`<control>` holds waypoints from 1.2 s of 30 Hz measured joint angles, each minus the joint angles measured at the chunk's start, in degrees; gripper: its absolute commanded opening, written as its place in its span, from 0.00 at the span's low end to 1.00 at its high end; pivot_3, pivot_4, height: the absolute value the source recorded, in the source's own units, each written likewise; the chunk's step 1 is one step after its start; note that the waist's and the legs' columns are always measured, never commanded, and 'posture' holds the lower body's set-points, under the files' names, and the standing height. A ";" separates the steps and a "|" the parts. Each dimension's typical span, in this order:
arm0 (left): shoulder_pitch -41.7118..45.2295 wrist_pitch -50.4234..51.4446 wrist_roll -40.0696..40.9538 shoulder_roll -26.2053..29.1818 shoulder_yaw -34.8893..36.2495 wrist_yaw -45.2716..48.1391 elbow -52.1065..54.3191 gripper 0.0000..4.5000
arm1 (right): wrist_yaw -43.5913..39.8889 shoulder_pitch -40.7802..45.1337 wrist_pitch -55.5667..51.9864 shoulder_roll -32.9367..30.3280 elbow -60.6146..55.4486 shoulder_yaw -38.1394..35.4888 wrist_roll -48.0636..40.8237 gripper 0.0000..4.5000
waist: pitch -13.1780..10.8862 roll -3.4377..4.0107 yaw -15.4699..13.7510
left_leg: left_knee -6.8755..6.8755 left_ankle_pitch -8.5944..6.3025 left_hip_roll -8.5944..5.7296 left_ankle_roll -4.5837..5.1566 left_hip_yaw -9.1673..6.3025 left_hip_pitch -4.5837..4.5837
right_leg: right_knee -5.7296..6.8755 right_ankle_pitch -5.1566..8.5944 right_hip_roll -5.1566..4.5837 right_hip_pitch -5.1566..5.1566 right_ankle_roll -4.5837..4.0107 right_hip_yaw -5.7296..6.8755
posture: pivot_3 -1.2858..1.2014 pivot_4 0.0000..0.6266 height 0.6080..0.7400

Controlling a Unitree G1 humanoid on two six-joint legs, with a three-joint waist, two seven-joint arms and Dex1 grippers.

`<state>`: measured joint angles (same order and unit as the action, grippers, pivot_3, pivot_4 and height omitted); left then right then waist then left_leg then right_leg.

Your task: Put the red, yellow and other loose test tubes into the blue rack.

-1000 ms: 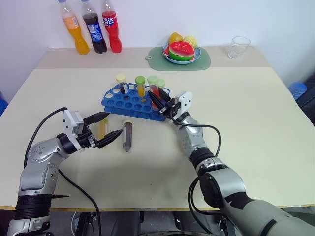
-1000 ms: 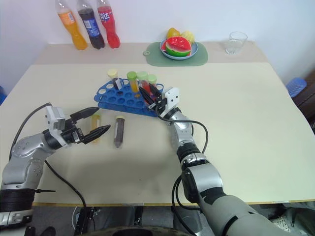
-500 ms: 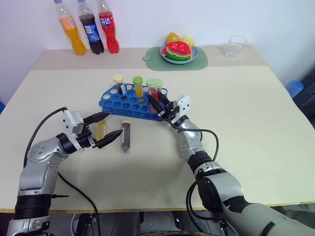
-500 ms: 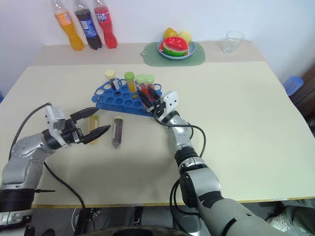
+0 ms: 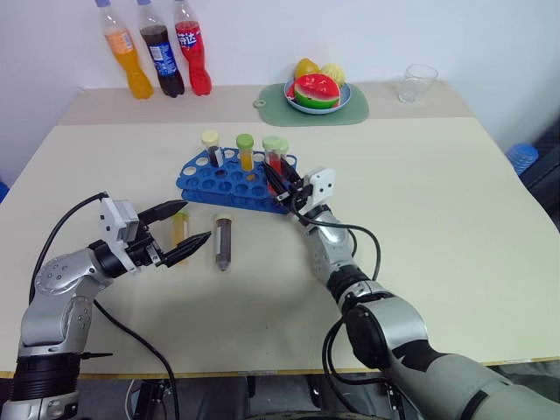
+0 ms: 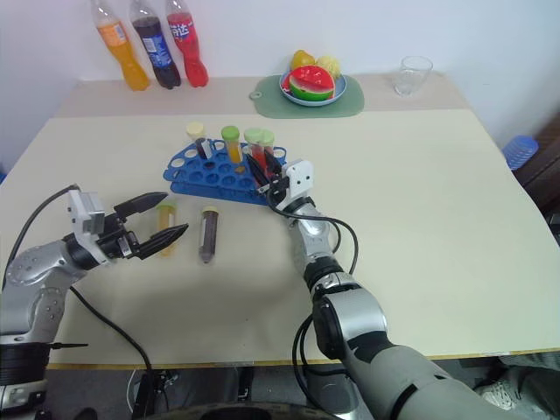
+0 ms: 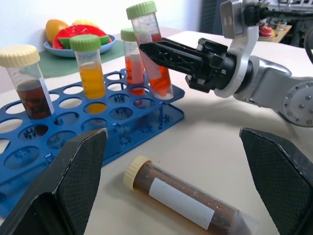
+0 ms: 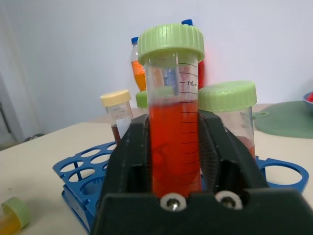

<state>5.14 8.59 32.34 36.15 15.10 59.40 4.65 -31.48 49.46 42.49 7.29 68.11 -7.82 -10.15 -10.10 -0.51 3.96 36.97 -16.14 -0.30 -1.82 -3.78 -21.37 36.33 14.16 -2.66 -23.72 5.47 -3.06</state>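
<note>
The blue rack (image 5: 229, 182) holds a brown tube with a cream cap (image 5: 211, 149), an orange one (image 5: 246, 151) and a red one (image 5: 285, 154). My right gripper (image 5: 278, 178) is shut on another red test tube (image 8: 173, 147) with a pale green cap, standing slightly tilted at the rack's near right corner (image 7: 154, 63). Two loose tubes lie on the table in front of the rack: a yellow-orange one (image 5: 179, 230) and a dark brown one (image 5: 223, 245). My left gripper (image 5: 197, 221) is open, its fingers (image 7: 73, 181) either side of the yellow tube in the head views.
Three soda bottles (image 5: 160, 57) stand at the back left. A green mat with a fruit plate (image 5: 315, 94) and a clear glass (image 5: 416, 83) are at the back. A black cable (image 5: 363, 241) loops by the right arm. The table's right half is bare.
The right wrist has tipped a little while the red tube stays at the rack's corner. The left gripper stays open beside the yellow tube. The camera view has shifted slightly.
</note>
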 measured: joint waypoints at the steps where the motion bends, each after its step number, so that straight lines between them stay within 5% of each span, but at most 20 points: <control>1: 0.00 0.06 0.15 0.00 0.08 -0.10 0.00 1.00 | 0.08 -0.87 0.57 0.02 0.01 -0.17 0.04 0.74 | 0.00 0.00 0.01 | -0.03 0.00 0.00 0.00 0.00 -0.01 | -0.01 0.00 0.00 -0.01 0.00 0.00 | 0.52 0.24 1.00; 4: 0.07 0.51 0.44 0.02 0.36 -0.46 -0.01 1.00 | 1.07 -2.39 1.95 -0.11 0.19 -0.22 0.85 0.97 | -0.01 0.01 0.10 | -0.09 0.00 0.00 0.00 0.02 -0.03 | -0.02 0.00 0.00 -0.07 0.00 -0.01 | 0.52 0.24 1.00; 16: 1.33 0.95 0.69 -0.53 0.14 -0.53 -0.16 1.00 | 3.79 -4.98 2.80 -2.47 -3.27 2.86 5.37 0.97 | 0.01 -0.03 -0.01 | -0.06 0.00 -0.02 -0.01 0.01 0.02 | -0.04 0.00 -0.01 0.03 0.00 0.00 | 0.52 0.24 1.00; 27: 1.25 -0.64 0.37 -2.83 -0.99 -0.48 -1.36 1.00 | -0.06 -12.74 -29.67 -9.46 -33.22 8.83 5.23 0.97 | -0.02 0.03 -0.02 | -0.07 0.00 0.01 0.00 0.00 -0.04 | -0.01 0.00 0.01 -0.09 0.00 -0.01 | 0.52 0.24 1.00; 36: 0.33 -1.46 -0.36 -4.20 -1.44 -0.89 -1.34 1.00 | 0.62 -7.59 -52.59 -12.62 -39.53 9.12 2.95 0.97 | -0.02 0.03 -0.08 | -0.08 0.00 0.00 0.00 0.04 -0.08 | -0.05 0.00 -0.02 -0.10 0.00 0.00 | 0.52 0.24 1.00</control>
<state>5.48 7.13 31.99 31.95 13.65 58.51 3.31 -30.86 41.87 -10.11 -5.33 28.59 1.30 -7.21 -10.11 -0.49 3.88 36.88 -16.14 -0.30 -1.82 -3.75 -21.45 36.28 14.17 -2.67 -23.82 5.47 -3.07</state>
